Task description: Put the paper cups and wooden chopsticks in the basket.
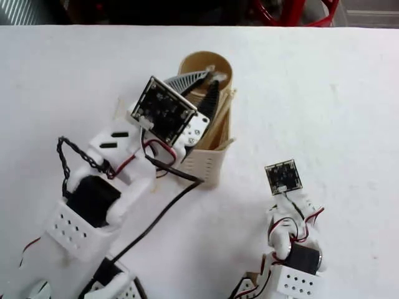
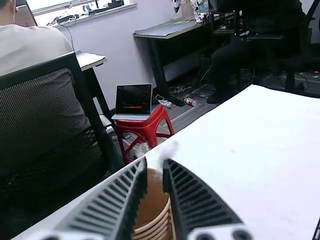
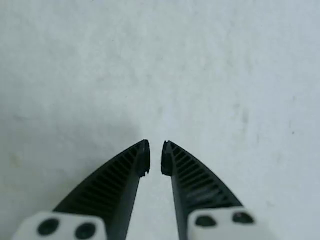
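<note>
White table [image 1: 336, 93] under both arms. I have the left pincer [image 2: 155, 164] clamped on the rim of the paper cups [image 2: 151, 201], one finger inside for grip; the basket [image 1: 209, 163] sits right beneath it, chopsticks [image 1: 224, 118] just beside its fingers, already in, while the right pincer [image 3: 155, 157] hangs nearly closed, empty

The paper cups [image 1: 201, 65] are tan-brown, their stacked rims showing as darker bands. The basket [image 1: 209, 163] is cream with a faint grid pattern. The wooden chopsticks [image 1: 223, 118] are pale straw. The tabletop [image 1: 324, 93] is plain white. The left pincer [image 2: 154, 167] and right pincer [image 3: 155, 157] have black ribbed fingers on white bases. The stool [image 2: 142, 132] is red.
</note>
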Robot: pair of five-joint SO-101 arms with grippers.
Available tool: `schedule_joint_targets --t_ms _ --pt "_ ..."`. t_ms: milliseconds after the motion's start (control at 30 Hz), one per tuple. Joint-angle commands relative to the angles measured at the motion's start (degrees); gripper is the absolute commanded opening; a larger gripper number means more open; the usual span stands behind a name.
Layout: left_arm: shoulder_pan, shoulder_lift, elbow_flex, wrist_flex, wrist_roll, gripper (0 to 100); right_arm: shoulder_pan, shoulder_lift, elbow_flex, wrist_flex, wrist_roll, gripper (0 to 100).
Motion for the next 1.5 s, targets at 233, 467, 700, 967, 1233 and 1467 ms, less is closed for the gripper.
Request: schedule_joint_targets --t_ms 233,467,700,967,1233,1467 --pt "-21.2 -1.5 0.0 1.8 1.3 7 0.2 -0.3 0.5 0.2 0.3 5.7" --pt "-43.5 8.2 11.3 -5.8 12.1 7 0.2 -0.3 0.5 0.2 0.3 5.7" --pt "-46.1 37.1 17.8 -23.5 4.0 8 0.2 -0.3 0.5 0.2 0.3 5.7" --pt "-45.7 58.9 -9.5 3.3 -1.6 8 0.2 -0.3 0.5 0.2 0.3 5.7" --pt "-41.9 60.4 -13.5 10.8 -5.2 9 0.2 -0.3 0.5 0.2 0.3 5.7" --pt "-41.9 60.9 -13.2 10.9 -5.2 20 0.2 -0.3 0.5 0.2 0.3 5.7"
